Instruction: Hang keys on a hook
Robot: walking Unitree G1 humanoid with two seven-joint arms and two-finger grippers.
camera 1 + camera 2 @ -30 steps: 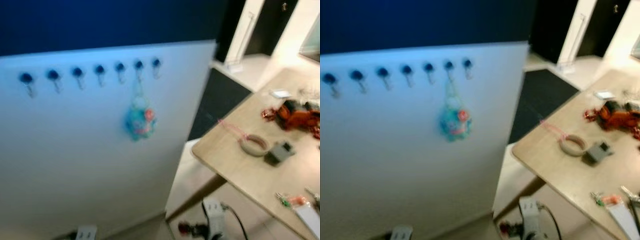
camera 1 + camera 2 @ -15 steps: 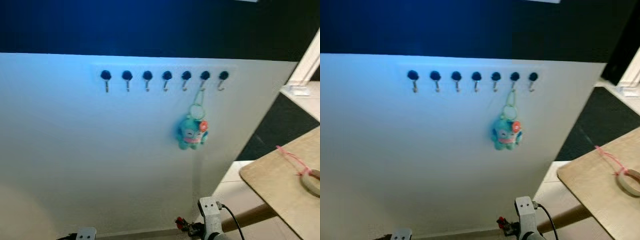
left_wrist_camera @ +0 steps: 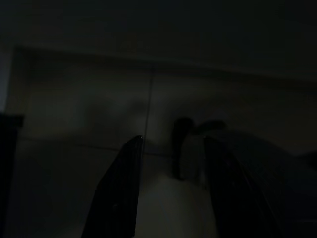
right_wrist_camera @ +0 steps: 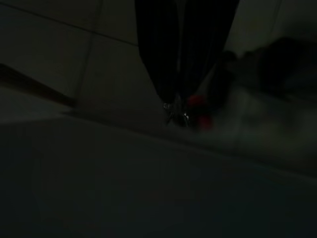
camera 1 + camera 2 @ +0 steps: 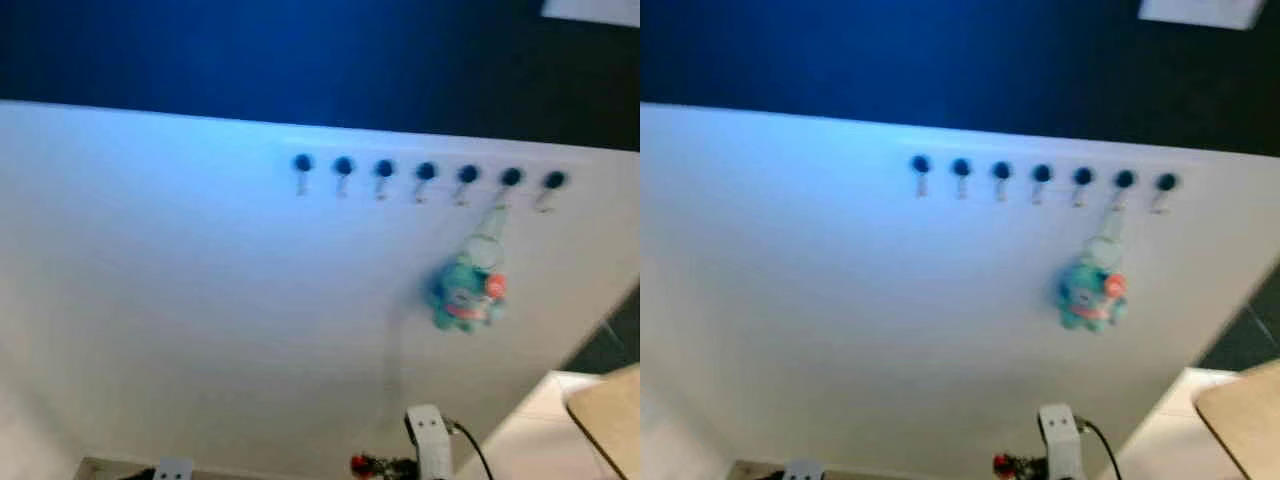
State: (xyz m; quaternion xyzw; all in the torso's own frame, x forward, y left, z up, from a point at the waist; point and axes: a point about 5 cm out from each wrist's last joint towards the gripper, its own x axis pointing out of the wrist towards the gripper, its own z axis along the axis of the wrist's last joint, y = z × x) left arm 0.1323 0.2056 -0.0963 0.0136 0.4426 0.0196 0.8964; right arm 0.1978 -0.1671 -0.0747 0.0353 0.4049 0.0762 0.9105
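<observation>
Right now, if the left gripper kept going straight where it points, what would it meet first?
Probably the tiled floor: in the dark wrist view the left gripper, jaws apart, points down at it. A dark shape lies between them, too dim to identify or judge for depth.

- hooks: 7, dark-headed, one row on the white panel (image 5: 200, 300) – first hook (image 5: 302, 165) at the row's left end, last hook (image 5: 553, 182) at its right end
- teal plush keychain (image 5: 464, 293): 1, on the sixth hook (image 5: 510, 179) from the left
- table (image 5: 612, 415): 1 corner, lower right
- claws: 2 – left claw (image 3: 171, 163), right claw (image 4: 178, 106) with keys (image 4: 190, 111) at its tips, 1 bunch, red part, too dark to count
</observation>
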